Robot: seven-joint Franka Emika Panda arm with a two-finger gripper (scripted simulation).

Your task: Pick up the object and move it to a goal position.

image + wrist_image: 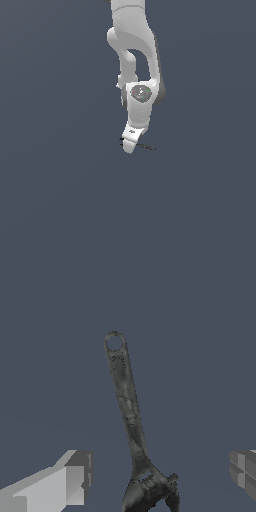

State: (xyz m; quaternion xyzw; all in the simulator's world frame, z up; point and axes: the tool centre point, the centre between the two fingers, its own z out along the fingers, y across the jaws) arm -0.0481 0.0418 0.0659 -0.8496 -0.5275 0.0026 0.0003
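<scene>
We look down on our white arm [134, 45] reaching over a plain dark grey bench [55, 200], with no edge or corner of it in sight to place things by. At the arm's tip sits the pincer [129, 146], pointing down and low over the surface. In the exterior view a thin black line sticks out on either side of it: that is the wrench [148, 147], tiny against the white fingers, lying flat on the bench right at the pincer's tip.

The wrist view gives us the better look. The wrench [128, 406] lies stretched out between the two fingers, its handle ending in a small ring with a hole through it, its adjustable head at the near end, dark and worn. One pale finger [70, 481] shows on one side, the other finger [244, 471] on the far side, and both stand well apart from the tool. So the pincer is spread wide, straddling the wrench near its head and gripping nothing. Whether the fingertips touch the bench, we cannot tell.
</scene>
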